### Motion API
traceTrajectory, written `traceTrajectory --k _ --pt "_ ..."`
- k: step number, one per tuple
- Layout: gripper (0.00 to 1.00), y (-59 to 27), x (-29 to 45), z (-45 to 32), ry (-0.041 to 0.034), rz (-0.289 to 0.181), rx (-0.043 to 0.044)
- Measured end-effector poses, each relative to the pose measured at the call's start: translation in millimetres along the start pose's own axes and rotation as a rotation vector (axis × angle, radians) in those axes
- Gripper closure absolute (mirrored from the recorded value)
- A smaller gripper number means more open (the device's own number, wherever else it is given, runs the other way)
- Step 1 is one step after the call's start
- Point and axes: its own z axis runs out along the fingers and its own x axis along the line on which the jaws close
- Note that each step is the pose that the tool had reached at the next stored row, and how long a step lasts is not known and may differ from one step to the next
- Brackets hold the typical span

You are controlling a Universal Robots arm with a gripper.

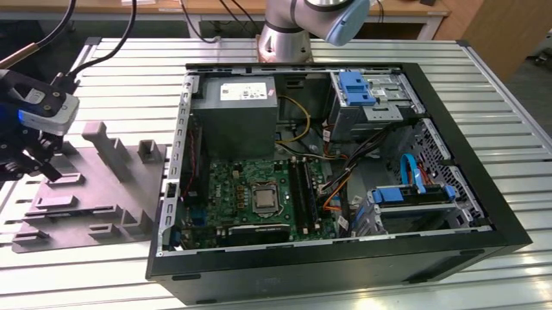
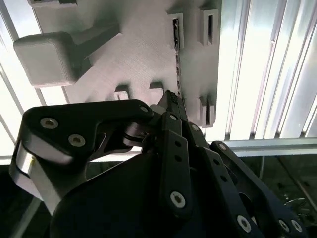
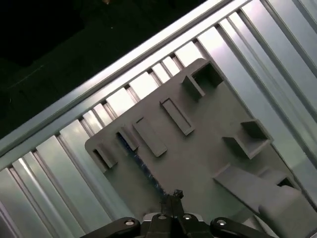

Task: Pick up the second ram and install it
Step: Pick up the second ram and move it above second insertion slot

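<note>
Second ram: long, narrow, flat stick, dark with a blue-green sheen in the first wrist view. Seen edge-on in the second wrist view as a thin dark line with a row of small chips along it. Stands on edge in a slot of the grey holder tray, between two small raised brackets of that tray, near the tray's outer edge. Not told apart from the tray's dark slots in the exterior view.

Gripper: black linked fingers drawn close together, tips meeting above the stick's thin edge and not pinching it. Visible length of the stick runs straight out from beneath the tips in both wrist views; the remainder is hidden under the gripper. Cannot tell whether the stick's lower edge is seated in the tray or raised off it.

Exterior view: gripper hangs over the tray's far-left part. Tray is grey plastic with upright blocks and ribs, and lies flat on the slatted metal table. Open computer case sits just beside the tray, on the exterior view's right of it, with the green motherboard inside
</note>
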Motion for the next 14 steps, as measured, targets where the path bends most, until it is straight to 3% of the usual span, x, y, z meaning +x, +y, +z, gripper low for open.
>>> traceTrajectory --k 14 --pt "0.89 -0.4 0.1 8.0 0.0106 -0.254 -0.0035"
